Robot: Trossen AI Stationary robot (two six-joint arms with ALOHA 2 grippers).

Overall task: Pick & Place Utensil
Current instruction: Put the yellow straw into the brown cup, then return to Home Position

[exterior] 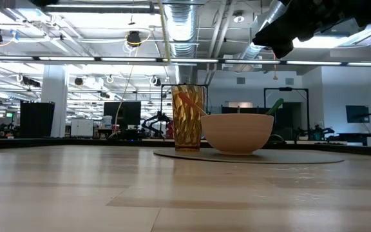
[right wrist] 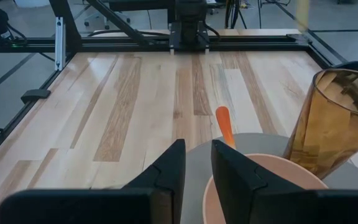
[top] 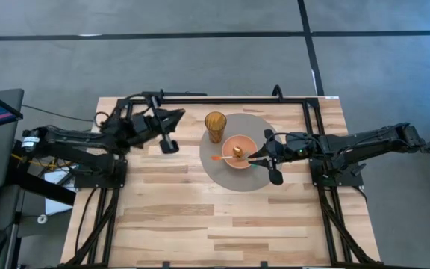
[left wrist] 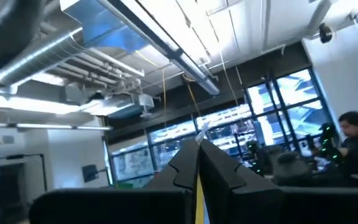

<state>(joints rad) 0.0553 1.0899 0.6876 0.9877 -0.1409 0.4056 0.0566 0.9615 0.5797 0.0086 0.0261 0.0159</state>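
Observation:
A salmon bowl (top: 239,152) sits on a round grey mat (top: 222,172), with an amber ribbed cup (top: 215,125) beside it. From the bowl an orange utensil handle (right wrist: 224,126) sticks out over the rim toward the table's left. A gold piece (top: 237,152) lies inside, and a green tip (exterior: 274,106) rises at the bowl's right side. My right gripper (right wrist: 197,163) hovers above the bowl's right rim, narrowly open, with nothing between its fingers. My left gripper (left wrist: 197,152) is shut and raised over the table's far left part, pointing up into the room.
A black metal frame (right wrist: 185,42) runs along the table's far and side edges. Bare wood (top: 200,217) spreads across the near half of the table. A person (left wrist: 356,134) sits in the room beyond the table.

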